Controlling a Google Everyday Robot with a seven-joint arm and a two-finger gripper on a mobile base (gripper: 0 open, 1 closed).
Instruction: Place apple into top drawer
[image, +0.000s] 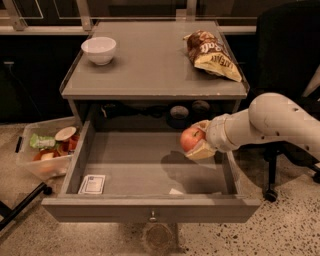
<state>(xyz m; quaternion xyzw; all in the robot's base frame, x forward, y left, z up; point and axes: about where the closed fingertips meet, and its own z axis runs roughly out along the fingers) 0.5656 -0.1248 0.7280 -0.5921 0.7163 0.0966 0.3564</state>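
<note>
Above the top drawer (150, 209) at right, gripper (196, 143), fingers (203, 150) clasping apple (189, 137), card (92, 184) inside, chip bag (212, 55) on tabletop (150, 65).

The tool (199, 145), gripping the apple (190, 138), hangs over the right half of the open drawer (150, 209), just in front of the surface (150, 67) edge. The drawer floor is mostly bare; a card (92, 184) lies front left and a scrap (175, 191) near the front. The right wall is close beside the tool.

1 apple (190, 138), 1 top drawer (110, 210), 1 gripper (198, 145) over drawer's rt side w/ apple clasped. Also 1 bowl (99, 49), 1 chip bag (212, 55), 1 plastic bin (29, 167).
</note>
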